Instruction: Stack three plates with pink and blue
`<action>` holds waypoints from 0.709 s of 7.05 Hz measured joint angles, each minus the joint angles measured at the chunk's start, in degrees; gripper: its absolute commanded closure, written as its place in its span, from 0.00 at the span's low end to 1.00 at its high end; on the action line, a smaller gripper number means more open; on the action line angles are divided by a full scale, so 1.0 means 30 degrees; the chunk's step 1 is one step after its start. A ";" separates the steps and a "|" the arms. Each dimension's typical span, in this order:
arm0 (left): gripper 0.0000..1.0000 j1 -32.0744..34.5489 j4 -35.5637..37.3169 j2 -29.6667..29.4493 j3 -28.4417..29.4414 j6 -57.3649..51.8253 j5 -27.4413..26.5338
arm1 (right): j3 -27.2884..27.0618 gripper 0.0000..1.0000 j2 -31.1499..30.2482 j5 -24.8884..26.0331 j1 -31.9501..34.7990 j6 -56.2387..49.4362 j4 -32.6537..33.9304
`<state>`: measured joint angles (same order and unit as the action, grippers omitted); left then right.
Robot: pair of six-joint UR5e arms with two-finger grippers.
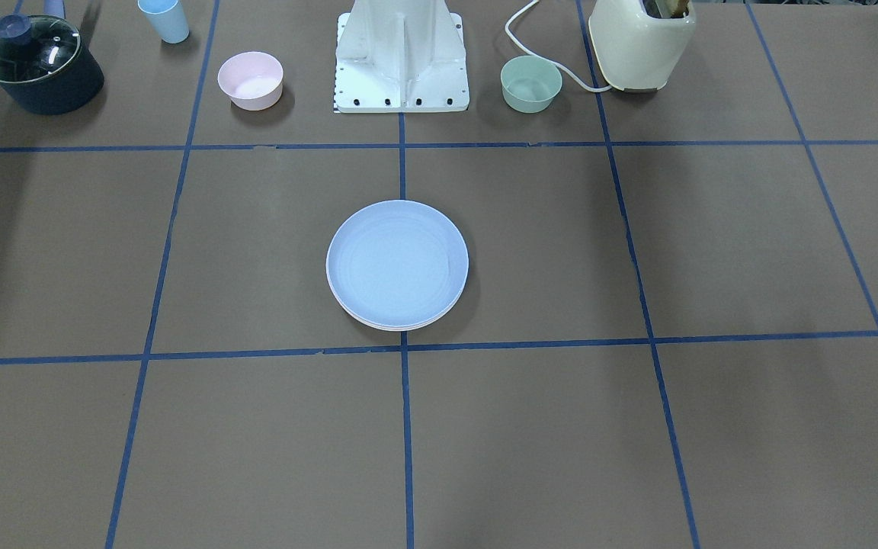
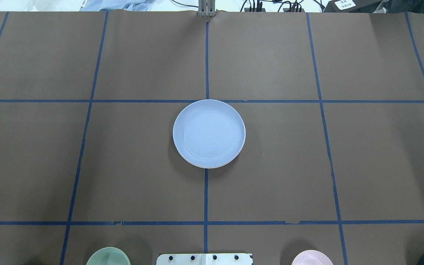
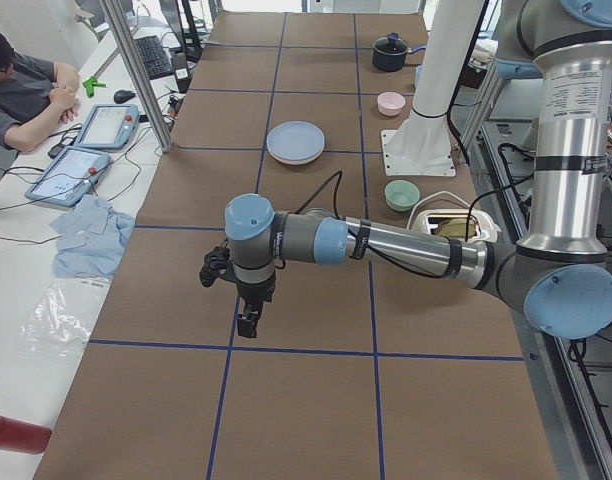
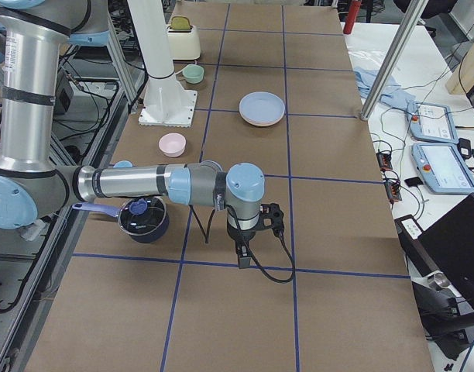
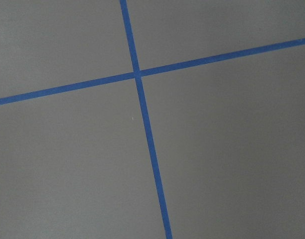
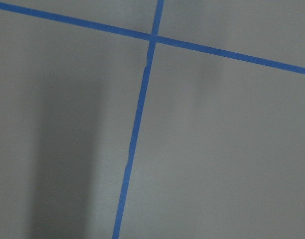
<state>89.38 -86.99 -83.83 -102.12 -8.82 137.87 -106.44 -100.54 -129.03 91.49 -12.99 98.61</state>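
Observation:
The light blue plate [image 1: 397, 263] lies on top of a stack at the table's centre, also in the overhead view [image 2: 209, 132]. A thin pale rim of the pink plate [image 1: 401, 326] shows under its near edge. The cream plate cannot be made out separately. My left gripper [image 3: 246, 325] shows only in the exterior left view, hanging over bare table far from the stack; whether it is open or shut I cannot tell. My right gripper [image 4: 242, 260] shows only in the exterior right view, also far from the stack [image 4: 262, 108]; its state I cannot tell. Both wrist views show only brown table and blue tape.
Along the robot's side stand a dark lidded pot [image 1: 39, 65], a light blue cup [image 1: 165, 19], a small pink bowl [image 1: 250, 80], the robot base [image 1: 401, 61], a green bowl [image 1: 531, 84] and a cream toaster [image 1: 641, 42]. An operator [image 3: 21, 90] sits beside the table.

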 measured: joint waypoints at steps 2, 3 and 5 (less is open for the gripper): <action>0.00 0.0281 -0.0041 0.0104 -0.0261 -0.0012 0.0172 | 0.0023 0.00 -0.0025 0.0001 0.0000 0.0020 0.0001; 0.00 0.0319 -0.0078 0.0129 -0.0261 -0.0081 0.0103 | 0.0028 0.00 -0.0031 0.0002 0.0001 0.0024 0.0000; 0.00 0.0326 -0.0200 0.0191 -0.0176 -0.0074 -0.0179 | 0.0029 0.00 -0.0023 0.0002 0.0001 0.0062 0.0000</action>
<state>90.35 -87.58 -83.25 -102.65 -9.05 137.33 -106.35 -100.61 -129.02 91.50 -12.81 98.61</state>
